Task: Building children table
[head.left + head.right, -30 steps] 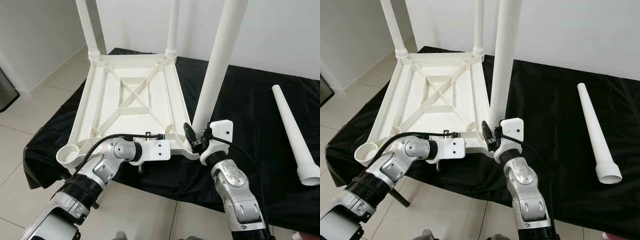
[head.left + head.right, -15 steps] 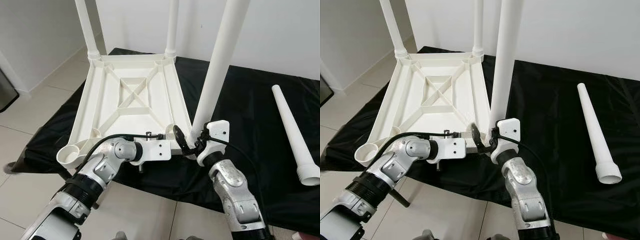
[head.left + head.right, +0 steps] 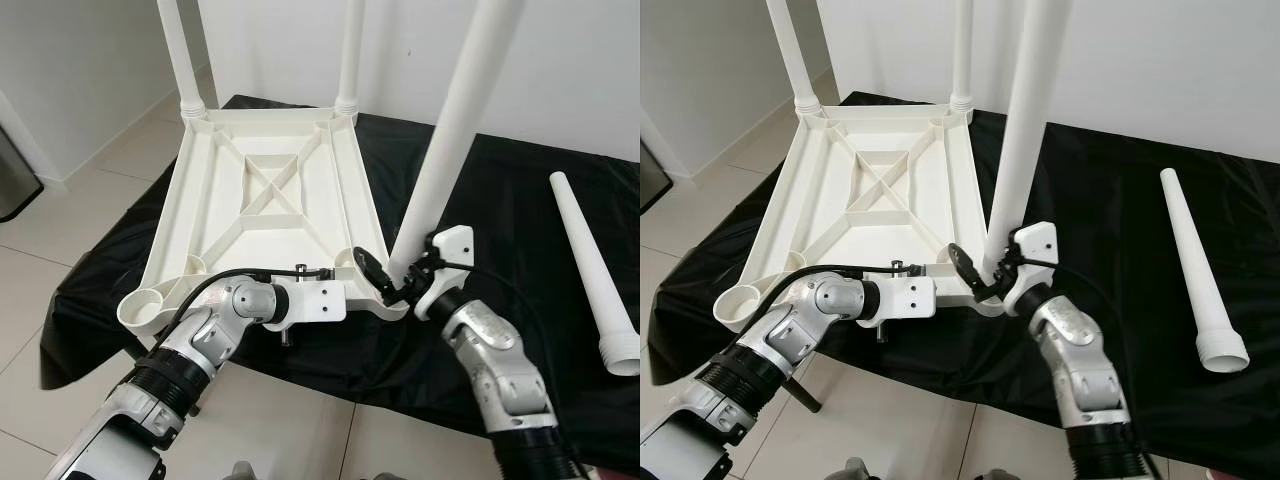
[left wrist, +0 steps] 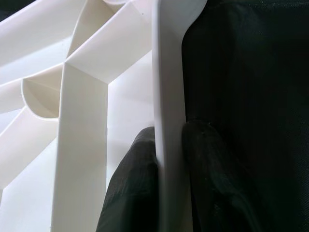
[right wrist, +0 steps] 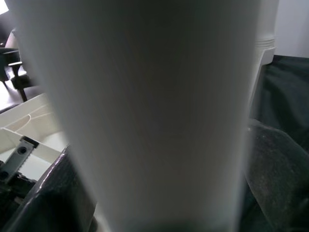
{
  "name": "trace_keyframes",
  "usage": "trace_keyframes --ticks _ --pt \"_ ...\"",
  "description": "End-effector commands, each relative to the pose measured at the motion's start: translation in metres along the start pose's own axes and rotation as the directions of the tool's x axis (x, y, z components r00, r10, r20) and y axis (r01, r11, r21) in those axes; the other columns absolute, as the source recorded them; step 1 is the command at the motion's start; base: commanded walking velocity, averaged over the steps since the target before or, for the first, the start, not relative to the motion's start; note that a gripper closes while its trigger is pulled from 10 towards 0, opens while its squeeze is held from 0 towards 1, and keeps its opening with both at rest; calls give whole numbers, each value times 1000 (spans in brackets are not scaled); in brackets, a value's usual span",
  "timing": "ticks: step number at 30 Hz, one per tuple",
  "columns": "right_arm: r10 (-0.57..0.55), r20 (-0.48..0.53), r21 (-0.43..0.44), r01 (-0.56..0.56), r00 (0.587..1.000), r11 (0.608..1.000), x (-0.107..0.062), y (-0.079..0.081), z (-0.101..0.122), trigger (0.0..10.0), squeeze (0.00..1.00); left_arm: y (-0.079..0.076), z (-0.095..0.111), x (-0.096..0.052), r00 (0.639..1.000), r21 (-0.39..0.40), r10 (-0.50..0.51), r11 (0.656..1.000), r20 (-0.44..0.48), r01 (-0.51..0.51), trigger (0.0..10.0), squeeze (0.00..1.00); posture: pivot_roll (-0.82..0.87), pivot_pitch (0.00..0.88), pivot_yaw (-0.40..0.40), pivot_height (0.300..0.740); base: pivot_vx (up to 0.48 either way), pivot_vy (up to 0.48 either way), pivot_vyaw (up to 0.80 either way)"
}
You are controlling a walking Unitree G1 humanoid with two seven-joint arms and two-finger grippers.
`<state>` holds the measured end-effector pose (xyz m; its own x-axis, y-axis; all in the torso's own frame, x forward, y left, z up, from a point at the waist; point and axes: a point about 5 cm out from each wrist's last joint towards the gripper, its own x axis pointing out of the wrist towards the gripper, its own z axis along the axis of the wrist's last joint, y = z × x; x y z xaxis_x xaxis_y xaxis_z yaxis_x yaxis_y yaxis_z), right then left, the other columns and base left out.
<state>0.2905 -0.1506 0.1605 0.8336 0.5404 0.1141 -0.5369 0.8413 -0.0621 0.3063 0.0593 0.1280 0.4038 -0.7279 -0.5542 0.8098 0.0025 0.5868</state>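
On the bench [image 3: 520, 200] draped in black cloth, a white children's table top [image 3: 265, 215] lies upside down with three legs standing in it.

Two legs [image 3: 180, 50] rise from the far corner sockets. At the near right corner a third, tilted leg [image 3: 450, 130] stands with its foot at the socket, and the right gripper [image 3: 395, 275] has its black jaws open around the base of that leg. The left gripper [image 4: 169, 159] pinches the top's near rim, one finger [image 4: 133, 183] on each face of the thin white edge. The near left socket [image 3: 140, 305] stands open. A fourth leg [image 3: 590, 265] lies flat on the cloth, well apart to the right.
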Motion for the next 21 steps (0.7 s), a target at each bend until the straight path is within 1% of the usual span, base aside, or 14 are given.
trace_keyframes --ticks 1,2,5,7,8,9,11,13,15,16,17,19,20,21 --pt "22 5 7 -22 1000 1000 0 -6 -1 10000 0 0 2 2 1000 13 18 1000 3 -19 10000 0 -35 2 -12 740 0 0 0" --pt "22 5 7 -22 1000 1000 0 -6 -1 10000 0 0 2 2 1000 13 18 1000 3 -19 10000 0 -35 2 -12 740 0 0 0" --pt "126 -13 4 -126 992 992 -2 -16 -3 10000 0 1 2 2 1000 12 19 1000 3 -19 10000 0 -34 8 -8 740 0 0 0" --pt "147 -17 7 -147 989 989 -2 -18 -3 10000 0 1 2 2 1000 13 19 1000 3 -19 10000 0 -34 8 -8 740 0 0 0" --pt "221 -42 22 -220 974 975 -4 -24 -5 10000 0 1 2 2 1000 11 20 1000 3 -20 10000 0 -33 10 -5 740 0 0 0" --pt "221 -42 22 -220 974 975 -4 -24 -5 10000 0 1 2 2 1000 11 20 1000 3 -20 10000 0 -33 10 -5 740 0 0 0" --pt "283 -62 19 -283 957 959 -4 -31 -6 10000 0 2 2 2 1000 10 22 1000 1 -22 10000 0 -33 11 -2 740 0 0 0" --pt "295 -64 17 -294 953 956 -4 -33 -6 10000 0 2 2 2 1000 10 22 1000 1 -22 10000 0 -33 11 -2 740 0 0 0" --pt "329 -72 39 -327 942 944 -3 -37 -7 10000 0 2 2 2 1000 8 22 1000 2 -22 10000 0 -33 11 2 740 0 0 0" --pt "329 -72 39 -327 942 944 -3 -37 -7 10000 0 2 2 2 1000 8 22 1000 2 -22 10000 0 -33 11 2 740 0 0 0" --pt "343 -80 21 -342 936 939 -2 -40 -7 10000 0 2 2 2 1000 8 21 1000 2 -21 10000 0 -32 11 4 740 0 0 0" --pt "398 -94 6 -399 913 917 -1 -45 -6 10000 0 3 2 2 1000 10 21 1000 1 -21 10000 0 -31 12 7 740 0 0 0" --pt "398 -94 6 -399 913 917 -1 -45 -6 10000 0 3 2 2 1000 10 21 1000 1 -21 10000 0 -31 12 7 740 0 0 0" --pt "415 -100 4 -417 904 909 -1 -47 -6 10000 0 3 2 2 1000 10 22 1000 -1 -22 10000 0 -31 11 7 740 0 0 0"
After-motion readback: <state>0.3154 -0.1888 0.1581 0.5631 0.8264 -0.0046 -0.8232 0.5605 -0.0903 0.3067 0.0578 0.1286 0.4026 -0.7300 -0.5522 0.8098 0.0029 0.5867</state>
